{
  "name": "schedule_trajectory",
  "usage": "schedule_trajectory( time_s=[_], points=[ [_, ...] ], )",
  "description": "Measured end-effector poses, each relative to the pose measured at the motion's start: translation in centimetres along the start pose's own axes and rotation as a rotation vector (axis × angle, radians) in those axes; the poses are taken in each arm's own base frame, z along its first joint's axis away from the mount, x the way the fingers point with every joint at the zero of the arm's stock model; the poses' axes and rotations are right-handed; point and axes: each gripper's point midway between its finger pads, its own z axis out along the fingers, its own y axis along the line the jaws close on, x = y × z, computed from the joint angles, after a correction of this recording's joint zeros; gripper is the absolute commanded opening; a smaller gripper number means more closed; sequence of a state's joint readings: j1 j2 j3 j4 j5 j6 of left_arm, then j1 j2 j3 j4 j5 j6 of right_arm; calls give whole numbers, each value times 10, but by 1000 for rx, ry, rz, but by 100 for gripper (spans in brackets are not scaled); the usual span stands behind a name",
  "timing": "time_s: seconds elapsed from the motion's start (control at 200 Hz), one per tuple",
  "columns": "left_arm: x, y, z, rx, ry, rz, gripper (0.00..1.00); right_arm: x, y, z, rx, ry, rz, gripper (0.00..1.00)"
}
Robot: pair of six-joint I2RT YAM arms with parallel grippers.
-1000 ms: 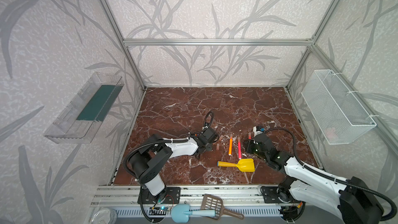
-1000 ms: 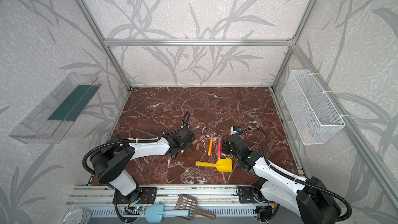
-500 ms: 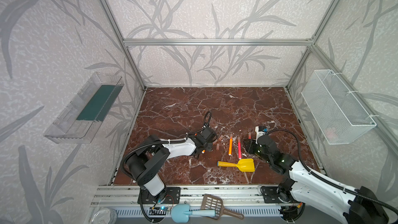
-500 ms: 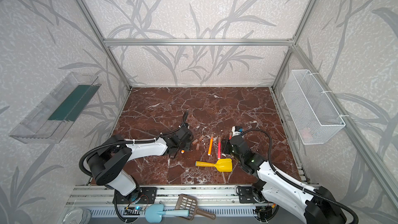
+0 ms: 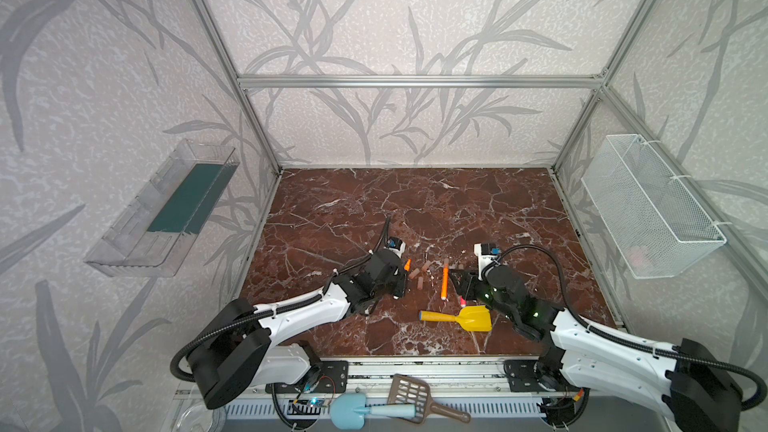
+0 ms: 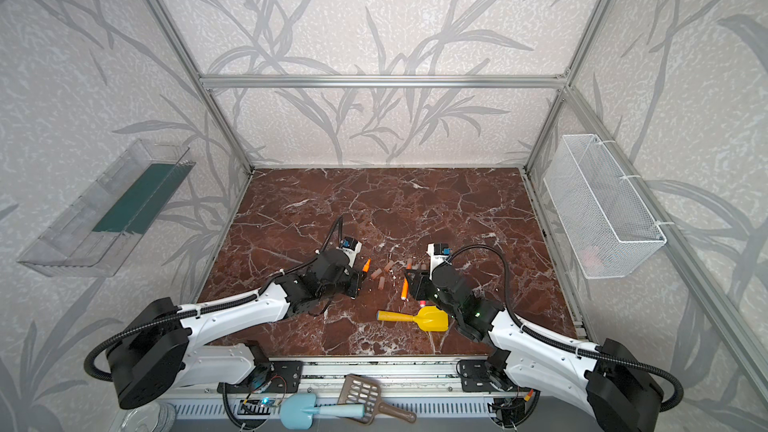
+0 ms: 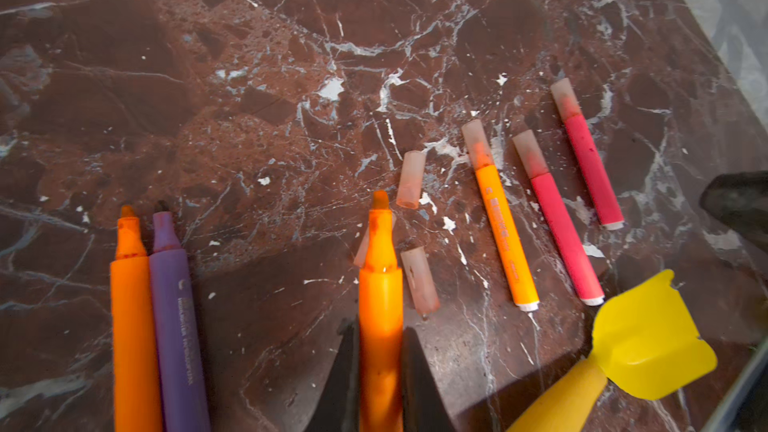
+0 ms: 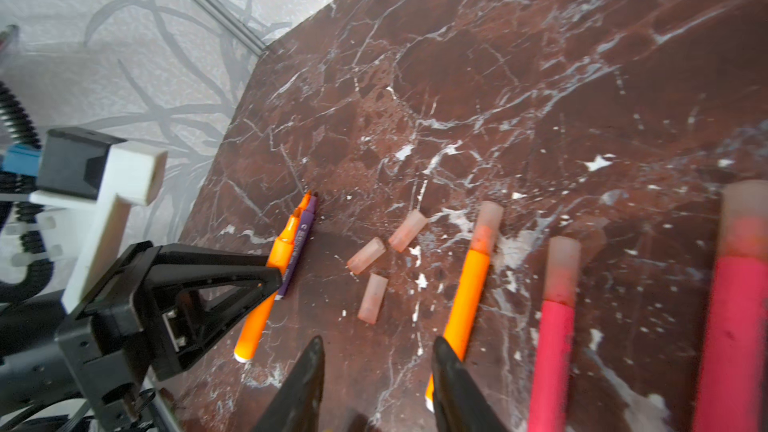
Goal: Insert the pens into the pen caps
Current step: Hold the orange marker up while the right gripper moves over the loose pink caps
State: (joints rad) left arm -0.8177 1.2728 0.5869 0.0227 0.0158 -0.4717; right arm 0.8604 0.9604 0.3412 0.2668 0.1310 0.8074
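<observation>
Half done: three pens wear caps, three do not.

In a top view, the left pincer (image 5: 402,277) is squeezed tight on an orange pen (image 5: 407,264), and the right pincer (image 5: 459,284) sits across the three loose caps (image 5: 420,282) from it. In the left wrist view, that pen's bare tip points at the loose caps (image 7: 411,178) just ahead of the left pincer (image 7: 380,326). On one side of it lie three capped pens (image 7: 500,218). On the other side lie a second orange pen (image 7: 131,305) and a purple pen (image 7: 174,305), both bare. In the right wrist view, the right pincer (image 8: 378,342) is partly open and holds nothing, and the loose caps (image 8: 373,297) lie just ahead of it on the worktop (image 8: 540,76).
</observation>
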Motion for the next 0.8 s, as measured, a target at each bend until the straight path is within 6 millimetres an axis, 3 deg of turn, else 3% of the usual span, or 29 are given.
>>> schedule_trajectory(
  time_s=[0.385, 0.585, 0.8],
  points=[
    [-1, -57, -17, 212, -51, 96, 0, 3, 34, 21, -119, 10, 63, 45],
    [-2, -65, -19, 234, -64, 121, 0, 5, 52, 36, -175, 36, 93, 45],
    [-2, -67, -20, 241, -71, 126, 0, 11, 58, 50, -185, 68, 121, 42]
  ],
)
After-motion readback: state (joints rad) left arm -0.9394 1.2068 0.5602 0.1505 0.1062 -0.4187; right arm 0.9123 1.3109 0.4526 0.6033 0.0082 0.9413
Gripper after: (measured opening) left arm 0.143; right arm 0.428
